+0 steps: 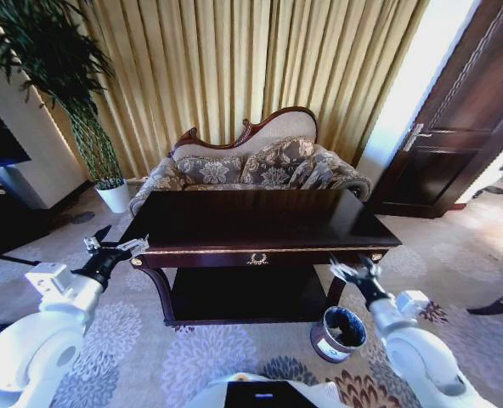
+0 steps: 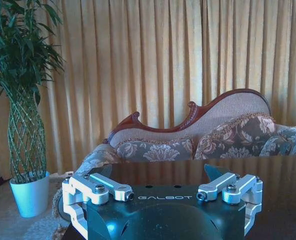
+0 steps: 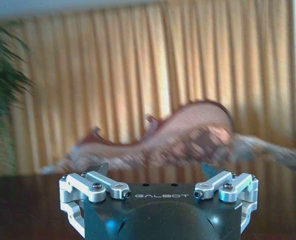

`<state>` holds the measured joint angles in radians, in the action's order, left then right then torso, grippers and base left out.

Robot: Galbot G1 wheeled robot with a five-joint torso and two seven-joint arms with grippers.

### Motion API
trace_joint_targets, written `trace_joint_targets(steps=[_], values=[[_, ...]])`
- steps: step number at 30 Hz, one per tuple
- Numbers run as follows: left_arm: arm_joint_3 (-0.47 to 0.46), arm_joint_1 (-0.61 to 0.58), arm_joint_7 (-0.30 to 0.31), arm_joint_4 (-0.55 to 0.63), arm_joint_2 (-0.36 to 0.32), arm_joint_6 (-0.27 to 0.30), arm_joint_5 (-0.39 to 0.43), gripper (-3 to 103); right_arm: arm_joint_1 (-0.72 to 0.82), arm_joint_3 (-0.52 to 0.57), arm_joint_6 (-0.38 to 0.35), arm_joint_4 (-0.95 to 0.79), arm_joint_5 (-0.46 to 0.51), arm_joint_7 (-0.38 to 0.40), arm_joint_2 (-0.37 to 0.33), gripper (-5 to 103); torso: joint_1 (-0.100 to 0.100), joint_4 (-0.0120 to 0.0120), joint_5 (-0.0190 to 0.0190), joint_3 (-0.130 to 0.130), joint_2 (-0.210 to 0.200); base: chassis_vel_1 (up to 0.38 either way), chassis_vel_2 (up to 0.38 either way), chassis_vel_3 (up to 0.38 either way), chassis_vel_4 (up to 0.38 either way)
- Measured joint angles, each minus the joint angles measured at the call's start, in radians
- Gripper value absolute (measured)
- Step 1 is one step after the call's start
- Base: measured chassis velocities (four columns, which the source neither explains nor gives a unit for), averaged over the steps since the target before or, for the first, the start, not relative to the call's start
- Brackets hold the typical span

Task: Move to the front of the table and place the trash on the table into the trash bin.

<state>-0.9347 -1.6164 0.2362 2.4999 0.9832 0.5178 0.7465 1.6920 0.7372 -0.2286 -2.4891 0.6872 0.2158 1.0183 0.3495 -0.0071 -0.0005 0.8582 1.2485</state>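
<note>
The dark glossy table with gold trim and a gold emblem stands straight ahead of me, its lower shelf in shadow. The trash is out of view; the tabletop looks bare. The small round trash bin sits on the carpet by the table's right front leg. My left gripper hovers open at the table's left front corner, and the left wrist view has it facing across the tabletop. My right gripper is open near the right front corner, well above the bin, and it holds nothing.
A floral sofa with a carved back stands right behind the table, before gold curtains. A potted plant is at the back left and a dark cabinet at the far left. A dark door is on the right.
</note>
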Motion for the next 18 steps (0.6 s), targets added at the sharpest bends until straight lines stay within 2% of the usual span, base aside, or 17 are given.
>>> trace_joint_targets(steps=[4,11,18], values=[[0.0,-0.001,0.001,0.0,0.001,0.0,0.0,100,-0.001,0.008,-0.025,-0.031,0.019,0.009,-0.017,100,0.0,-0.0004,0.0004,0.0,0.0,0.0,0.0,0.0,0.0],[0.002,0.003,0.004,0.0,0.013,0.0,0.0,100,0.018,0.027,-0.034,-0.018,-0.054,0.014,-0.001,100,0.0,-0.0005,0.0003,0.0,0.0,0.0,0.0,0.0,0.0],[0.002,0.003,0.004,0.0,0.012,0.0,-0.001,100,0.013,0.022,-0.04,-0.003,-0.062,0.015,0.0,100,0.0,-0.0004,0.0003,0.0,0.0,0.006,-0.009,-0.007,0.006]])
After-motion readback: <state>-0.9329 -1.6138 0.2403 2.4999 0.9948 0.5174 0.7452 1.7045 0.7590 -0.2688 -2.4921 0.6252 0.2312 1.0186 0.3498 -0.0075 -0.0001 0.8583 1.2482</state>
